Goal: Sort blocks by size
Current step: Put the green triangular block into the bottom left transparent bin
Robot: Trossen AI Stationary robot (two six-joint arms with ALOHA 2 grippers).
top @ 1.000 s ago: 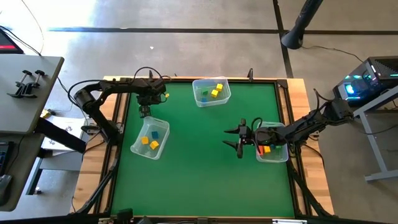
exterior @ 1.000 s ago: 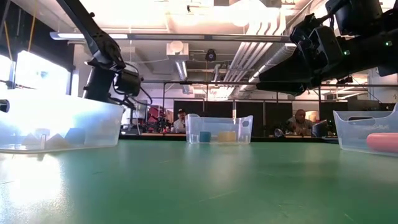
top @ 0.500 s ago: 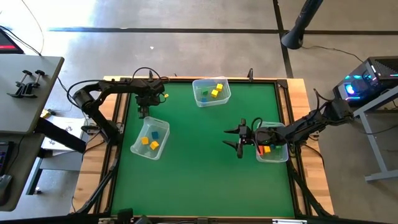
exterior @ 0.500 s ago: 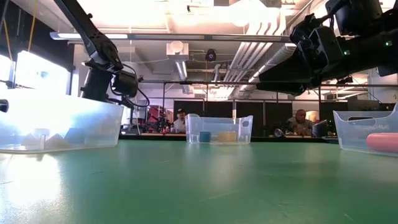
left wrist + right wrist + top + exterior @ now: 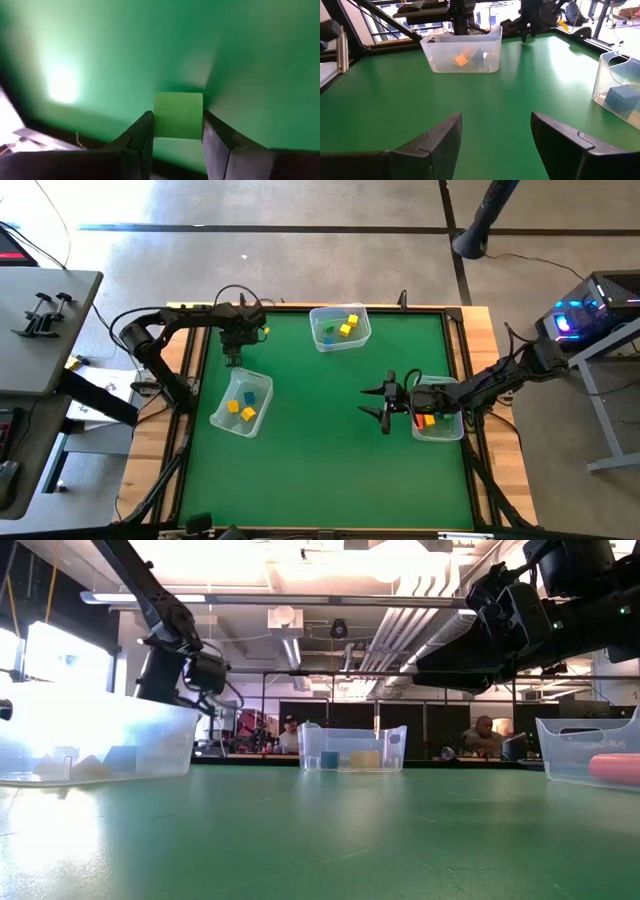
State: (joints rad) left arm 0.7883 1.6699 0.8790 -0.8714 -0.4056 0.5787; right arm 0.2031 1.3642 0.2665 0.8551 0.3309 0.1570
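Observation:
A green block (image 5: 177, 115) lies on the green table mat near the far left corner, between the fingers of my left gripper (image 5: 232, 360), which is shut on it. In the high view the gripper hides the block. My right gripper (image 5: 385, 402) hangs open above the mat's right half, beside the right bin, with nothing between its fingers (image 5: 440, 137). Other blocks, yellow, blue, green and red-orange, lie in three clear bins. My left gripper pinches the green block by two opposite sides (image 5: 158, 120) between its two fingers (image 5: 142, 137). The fingers come slanting down from above. The block sits square between them with its underside on the mat.
One clear bin (image 5: 241, 402) with yellow and blue blocks stands at the left, just nearer than my left gripper. A second (image 5: 340, 327) is at the far edge, and a third (image 5: 438, 408) is at the right under my right arm. The mat's middle and near half (image 5: 320, 460) are bare.

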